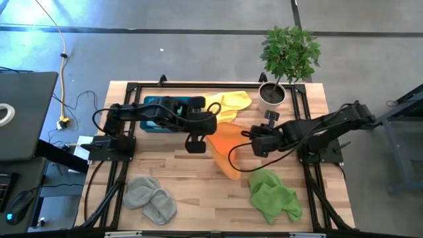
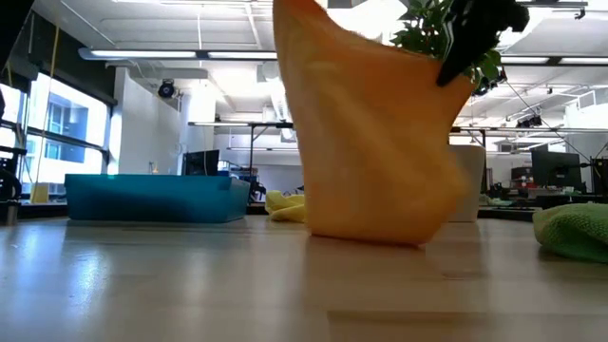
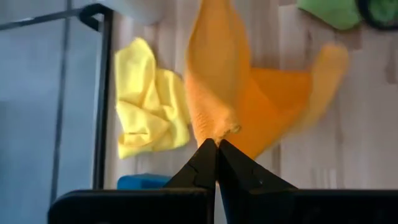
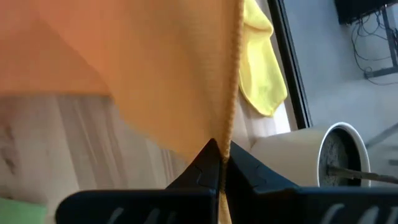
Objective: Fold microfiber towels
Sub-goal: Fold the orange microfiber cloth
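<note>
While both arms hold the cloth up over mid-table, I read the scene like this:

Orange towel (image 1: 228, 142): lifted off the wood between the two grippers and hanging as a wide sheet; in the low view its bottom edge (image 2: 366, 233) touches or just brushes the tabletop, I cannot tell which.

Left gripper (image 1: 195, 142): fingers pressed together, pinching one corner of the orange towel; in the left wrist view the cloth (image 3: 217, 93) rises straight out of the closed tips (image 3: 216, 144).

Right gripper (image 1: 260, 147): fingers pinched on the towel's stitched edge; in the right wrist view that hem (image 4: 231, 93) runs down into the closed tips (image 4: 221, 149), with the sheet spread to one side of it.

Yellow towel (image 1: 231, 104): one, crumpled at the far edge of the table (image 1: 198, 172), just beside the tray and apart from both grippers.

Grey towel (image 1: 151, 197): one, bunched at the near left of the table.

Green towels (image 1: 272, 195): heaped at the near right; I make out two shades but cannot tell for sure whether that is one cloth or two.

Blue towel: I cannot pick one out with certainty.

Teal tray (image 1: 153, 107): one, at the far left of the table, partly under the left arm.

Potted plant (image 1: 285, 59): one, in a white pot at the far right corner.

Towel count I can see: one orange, one yellow, one grey, plus the green heap.
</note>
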You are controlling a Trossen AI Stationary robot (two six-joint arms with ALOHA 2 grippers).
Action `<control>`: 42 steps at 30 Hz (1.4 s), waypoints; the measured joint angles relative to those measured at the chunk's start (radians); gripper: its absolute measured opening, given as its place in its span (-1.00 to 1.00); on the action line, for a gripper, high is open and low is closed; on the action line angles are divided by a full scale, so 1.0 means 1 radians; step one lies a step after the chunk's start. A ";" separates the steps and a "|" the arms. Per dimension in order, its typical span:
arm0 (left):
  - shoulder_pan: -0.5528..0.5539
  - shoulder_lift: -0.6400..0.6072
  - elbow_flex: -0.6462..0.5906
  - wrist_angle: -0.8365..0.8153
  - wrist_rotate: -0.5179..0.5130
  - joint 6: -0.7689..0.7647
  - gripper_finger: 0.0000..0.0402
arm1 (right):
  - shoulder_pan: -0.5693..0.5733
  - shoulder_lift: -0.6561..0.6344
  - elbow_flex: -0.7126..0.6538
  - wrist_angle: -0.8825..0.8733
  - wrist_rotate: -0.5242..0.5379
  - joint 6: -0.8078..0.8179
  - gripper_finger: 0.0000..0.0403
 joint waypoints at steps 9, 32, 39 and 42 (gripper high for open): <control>-0.037 -0.168 -0.433 0.201 -0.073 -0.090 -1.00 | -0.013 0.047 -0.008 0.046 0.002 -0.065 -1.00; 0.236 -0.722 -1.410 1.301 0.301 0.338 -1.00 | -0.156 0.052 -0.001 0.257 0.143 -0.382 -1.00; 0.390 -0.734 -1.411 1.512 0.415 0.400 -1.00 | -0.207 0.052 0.070 0.259 0.353 -0.515 -1.00; 0.454 -0.761 -1.411 1.539 0.466 0.448 -1.00 | -0.227 0.052 0.111 0.259 0.411 -0.573 -1.00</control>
